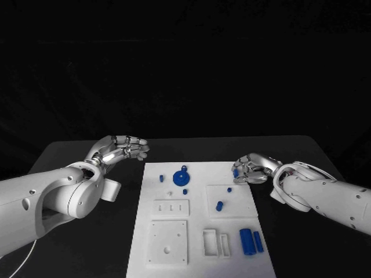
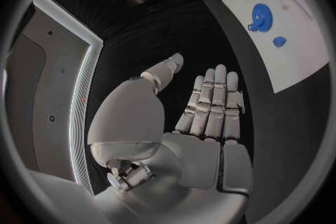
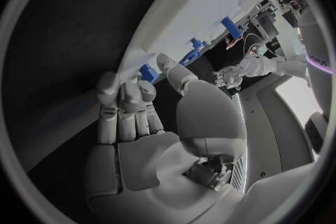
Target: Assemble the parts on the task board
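The white task board (image 1: 198,231) lies in the middle of the black table. On its far part lies a blue gear (image 1: 182,177), which also shows in the left wrist view as a gear (image 2: 260,15), with small blue parts (image 1: 162,178) around it. Two blue cylinders (image 1: 251,240) lie near the board's right edge. My right hand (image 1: 254,169) hovers at the board's far right edge and has its open thumb and fingertips around a small blue part (image 3: 148,73), not yet gripping it. My left hand (image 1: 119,149) is off the board's far left corner, its fingers (image 2: 210,106) straight and holding nothing.
The board carries raised white blocks (image 1: 168,207) and a square plate (image 1: 168,242) on its left half, and slotted frames (image 1: 217,242) near the front. Small blue pieces (image 1: 219,204) sit on a square plate at its right. Bare black table (image 1: 77,156) flanks the board.
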